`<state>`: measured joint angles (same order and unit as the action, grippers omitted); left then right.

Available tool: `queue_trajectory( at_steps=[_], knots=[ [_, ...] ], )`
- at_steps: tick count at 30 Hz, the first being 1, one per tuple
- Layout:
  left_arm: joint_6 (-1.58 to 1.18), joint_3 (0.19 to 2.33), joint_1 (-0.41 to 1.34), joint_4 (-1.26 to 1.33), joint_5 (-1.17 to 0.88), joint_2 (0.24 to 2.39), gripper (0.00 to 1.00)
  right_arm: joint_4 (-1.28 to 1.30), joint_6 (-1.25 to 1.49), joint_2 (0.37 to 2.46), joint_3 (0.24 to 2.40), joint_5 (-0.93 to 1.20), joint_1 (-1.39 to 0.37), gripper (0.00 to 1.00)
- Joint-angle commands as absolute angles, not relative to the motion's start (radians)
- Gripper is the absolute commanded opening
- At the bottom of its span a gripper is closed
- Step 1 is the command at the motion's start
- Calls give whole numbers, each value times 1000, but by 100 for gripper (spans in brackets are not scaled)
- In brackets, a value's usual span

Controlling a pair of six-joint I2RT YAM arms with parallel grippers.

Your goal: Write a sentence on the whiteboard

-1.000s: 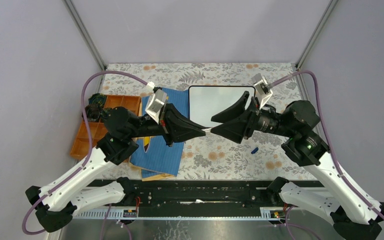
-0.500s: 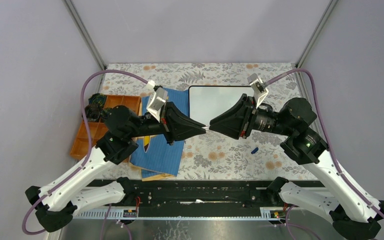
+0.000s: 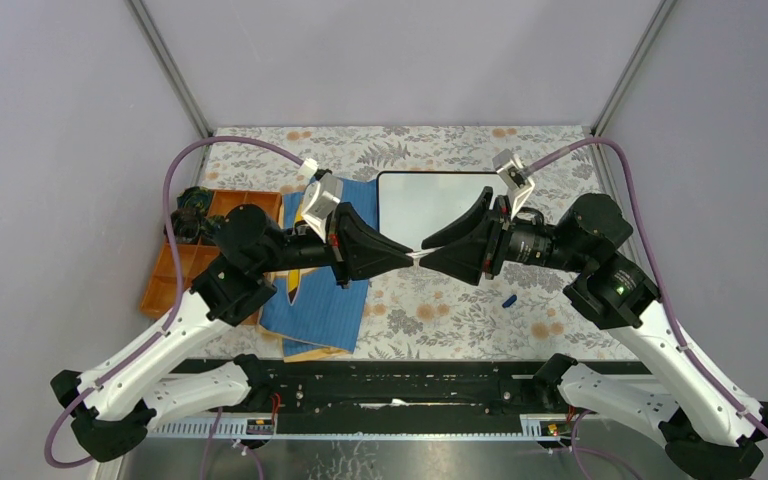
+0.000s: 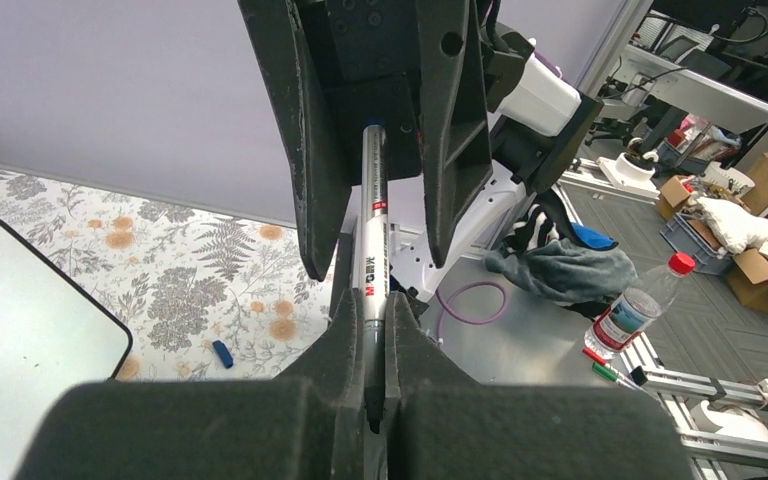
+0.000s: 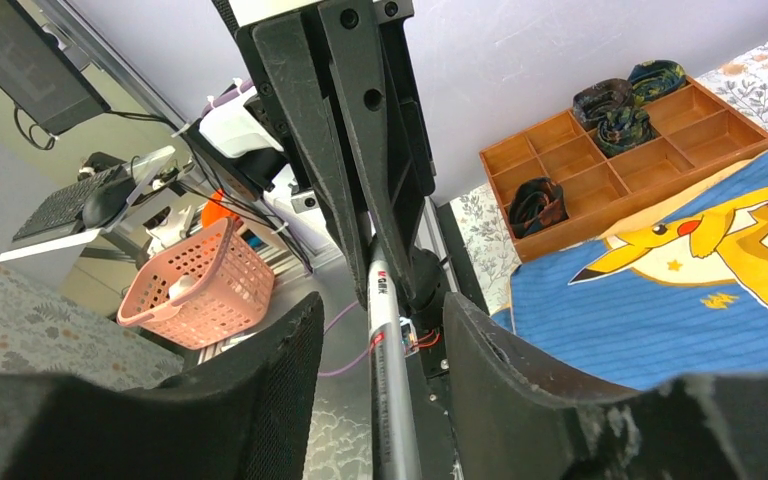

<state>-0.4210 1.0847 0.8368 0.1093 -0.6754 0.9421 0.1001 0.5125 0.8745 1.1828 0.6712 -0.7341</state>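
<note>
At frame centre the left gripper point(image 3: 405, 257) and right gripper point(image 3: 428, 252) meet tip to tip around a pale marker point(image 3: 417, 256) (a mere sliver here), at the whiteboard's point(image 3: 430, 200) lower edge; a small blue piece point(image 3: 509, 299) lies lower right.

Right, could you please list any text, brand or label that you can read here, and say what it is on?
"M&G", in red, as best I can read it, on the barrel of the marker; the smaller black print beside it is too blurred.
The label of the water bottle is too small to read.
The whiteboard shows no writing.
The blue Pikachu cloth carries a picture only, no words.
</note>
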Motion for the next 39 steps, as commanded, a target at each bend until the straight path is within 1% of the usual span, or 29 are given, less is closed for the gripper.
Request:
queue_trajectory(
  at_steps=[1,3,9,11,13,16,19,24,29,32,33,36,39],
  knots=[
    [-389,1111,836,94,-670,938,0,56,511,858,1216,660,-737,54],
    [-387,1109,836,93,-666,934,0,58,511,859,1218,664,-738,51],
    [-382,1107,836,90,-662,931,0,46,518,864,1212,686,-738,33],
    [-382,1106,836,87,-664,933,0,40,522,864,1211,692,-738,30],
    [-382,1105,836,86,-665,933,0,36,526,865,1209,693,-738,30],
    [-380,1107,836,82,-666,932,0,28,531,866,1205,693,-738,32],
    [-380,1107,836,81,-667,932,0,22,534,867,1201,691,-738,32],
    [-379,1106,836,81,-663,933,0,18,536,873,1199,705,-739,29],
    [-376,1107,836,80,-660,935,0,32,529,877,1204,721,-738,28],
    [-374,1107,836,80,-660,936,0,40,527,880,1204,730,-738,25],
    [-373,1108,836,80,-658,937,0,42,527,882,1204,735,-738,26],
    [-367,1113,835,74,-653,937,0,49,527,884,1204,741,-739,34],
    [-362,1116,836,69,-650,935,0,50,524,882,1204,742,-738,32]
  ],
)
